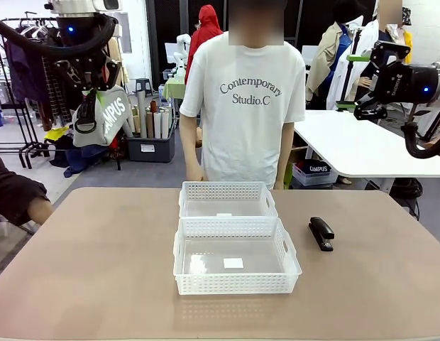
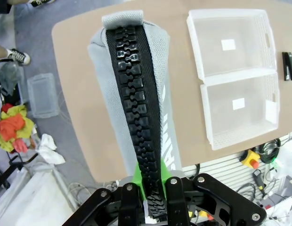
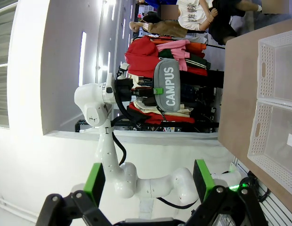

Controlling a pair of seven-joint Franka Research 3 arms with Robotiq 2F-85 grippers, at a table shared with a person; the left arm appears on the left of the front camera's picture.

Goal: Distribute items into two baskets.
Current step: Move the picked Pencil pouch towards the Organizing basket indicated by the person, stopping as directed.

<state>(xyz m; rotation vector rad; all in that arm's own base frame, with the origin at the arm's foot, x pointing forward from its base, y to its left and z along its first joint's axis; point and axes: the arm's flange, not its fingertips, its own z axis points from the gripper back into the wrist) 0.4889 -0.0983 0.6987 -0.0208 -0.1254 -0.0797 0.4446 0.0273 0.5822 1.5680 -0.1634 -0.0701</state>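
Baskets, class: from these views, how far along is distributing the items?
Done: nothing yet; the near basket and far basket hold no item. In hand: the left gripper is shut on the grey CAMPUS pouch, high off the table. Left: place the pouch, then the stapler lying right of the near basket; the right gripper is open, raised.

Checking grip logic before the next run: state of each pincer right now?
Left pincer: closed on the grey pouch, which it holds up off the table.
Right pincer: open, holding nothing.

"CAMPUS" on grey pouch (image 3: 170,87), "Contemporary Studio.C" on T-shirt (image 1: 250,92)
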